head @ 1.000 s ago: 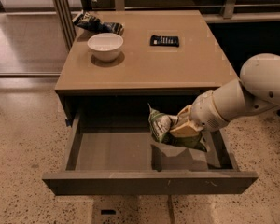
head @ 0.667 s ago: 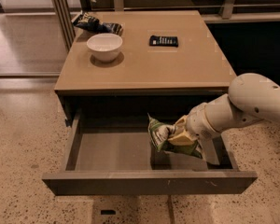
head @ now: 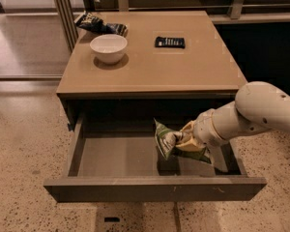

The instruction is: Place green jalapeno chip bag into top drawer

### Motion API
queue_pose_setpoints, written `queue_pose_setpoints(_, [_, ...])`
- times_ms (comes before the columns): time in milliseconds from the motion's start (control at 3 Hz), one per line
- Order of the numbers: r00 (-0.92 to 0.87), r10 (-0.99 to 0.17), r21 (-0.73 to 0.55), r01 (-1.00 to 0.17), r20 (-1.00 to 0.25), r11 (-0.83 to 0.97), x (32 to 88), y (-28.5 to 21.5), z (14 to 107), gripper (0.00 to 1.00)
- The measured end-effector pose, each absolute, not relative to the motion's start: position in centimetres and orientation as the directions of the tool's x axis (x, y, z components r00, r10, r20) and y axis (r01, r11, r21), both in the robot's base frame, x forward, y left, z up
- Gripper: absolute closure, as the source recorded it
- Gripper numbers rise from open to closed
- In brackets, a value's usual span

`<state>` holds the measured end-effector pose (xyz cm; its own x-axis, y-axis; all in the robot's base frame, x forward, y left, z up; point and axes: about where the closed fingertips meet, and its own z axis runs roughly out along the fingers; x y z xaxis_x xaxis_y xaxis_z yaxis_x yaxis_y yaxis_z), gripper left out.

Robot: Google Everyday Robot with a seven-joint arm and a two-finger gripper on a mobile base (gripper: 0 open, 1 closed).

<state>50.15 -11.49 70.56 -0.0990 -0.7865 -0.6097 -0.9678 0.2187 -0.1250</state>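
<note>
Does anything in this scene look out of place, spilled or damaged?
Nothing spilled or broken. The green jalapeno chip bag is crumpled and tilted, pinched in the gripper inside the open top drawer. A dark chip bag lies at the table's far-left corner.

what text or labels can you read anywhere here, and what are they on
No text can be read.
green jalapeno chip bag, held in the claw over the top drawer: white and dark print, too blurred.
dark chip bag on the table: print too blurred.
black flat object: pale marks, too small.
</note>
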Motion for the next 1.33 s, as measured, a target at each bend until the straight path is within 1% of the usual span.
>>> queue_pose_setpoints(333, [-0.001, -0.808, -0.224, -0.961, -0.589, 0.164, 51.8, -11.9, 69.6, 1.0])
queue_pose_setpoints(667, [0.052, -0.803, -0.263, -0.956, -0.594, 0.133, 53.7, -11.9, 68.2, 1.0])
queue_pose_setpoints(1333, [0.072, -0.76, -0.248, -0.961, -0.646, 0.12, 56.9, -11.3, 64.8, 1.0])
